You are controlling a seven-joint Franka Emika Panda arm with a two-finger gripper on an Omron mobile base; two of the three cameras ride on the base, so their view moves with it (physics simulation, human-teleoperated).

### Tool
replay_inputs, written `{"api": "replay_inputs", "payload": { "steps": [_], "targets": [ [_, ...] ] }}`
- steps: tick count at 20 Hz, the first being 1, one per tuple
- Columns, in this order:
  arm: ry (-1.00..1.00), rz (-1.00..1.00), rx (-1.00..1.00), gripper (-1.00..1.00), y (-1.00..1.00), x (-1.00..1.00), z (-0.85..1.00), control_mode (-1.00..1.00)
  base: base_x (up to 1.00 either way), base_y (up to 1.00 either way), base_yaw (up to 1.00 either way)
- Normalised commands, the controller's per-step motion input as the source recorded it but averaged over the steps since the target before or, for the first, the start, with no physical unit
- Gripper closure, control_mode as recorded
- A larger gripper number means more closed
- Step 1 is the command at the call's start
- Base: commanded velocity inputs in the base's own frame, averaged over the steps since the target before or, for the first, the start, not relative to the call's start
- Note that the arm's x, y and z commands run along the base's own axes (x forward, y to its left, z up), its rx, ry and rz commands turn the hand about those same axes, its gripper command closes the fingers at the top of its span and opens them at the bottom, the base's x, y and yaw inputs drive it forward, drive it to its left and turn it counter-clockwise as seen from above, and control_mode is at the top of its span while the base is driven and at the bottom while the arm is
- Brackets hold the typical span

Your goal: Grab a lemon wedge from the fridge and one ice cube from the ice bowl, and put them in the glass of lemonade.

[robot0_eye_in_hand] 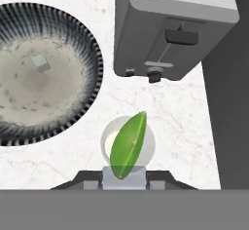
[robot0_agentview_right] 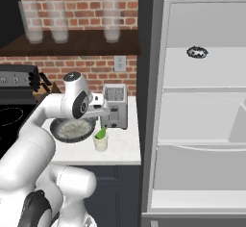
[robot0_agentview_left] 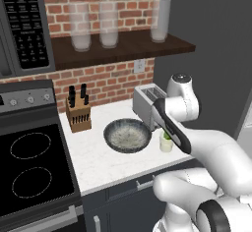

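Closest to the hand camera, the tiny green lemon wedge sat pinched in my claw, which was closed on it directly over the small clear tumbler of pale lemonade. That glass stood near the front edge of the white marble bench, just in front of the grey metal toaster and beside the wide dark grey ice bowl.

Risks as I judged them: the wedge looked almost as long as the glass mouth was wide, so if I let go while it lay tilted it could catch on the rim and tumble onto the bench. Lowering further with any offset might knock the light tumbler over, spilling the drink toward the front edge. The toaster stood close behind, and a careless retreat might clip it. The tall grey fridge stood open at the right end of the bench.

Counts: one wedge, one glass of lemonade, one ice bowl holding one whitish ice cube, one toaster, one wooden knife block, three tall clear glasses on the dark wooden shelf, and one small dark ring-shaped thing on a fridge shelf.
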Motion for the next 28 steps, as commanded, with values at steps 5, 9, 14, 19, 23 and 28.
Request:
{"api": "replay_inputs", "payload": {
  "steps": [5,9,14,19,23,28],
  "targets": [
    [0.00,0.00,0.00,1.00,0.00,-0.15,0.00,-1.00,0.00,0.00,0.00],
    [0.00,0.00,0.00,1.00,0.00,0.00,0.00,-1.00,0.00,0.00,0.00],
    [0.00,0.00,0.00,1.00,0.00,-0.02,0.00,-1.00,0.00,0.00,0.00],
    [0.00,0.00,0.00,1.00,0.00,-0.14,0.00,-1.00,0.00,0.00,0.00],
    [0.01,0.00,0.00,1.00,0.02,0.00,0.00,-1.00,0.00,0.00,0.00],
    [0.08,0.00,0.00,1.00,0.00,0.27,0.00,-1.00,0.00,0.00,0.00]
  ]
}}
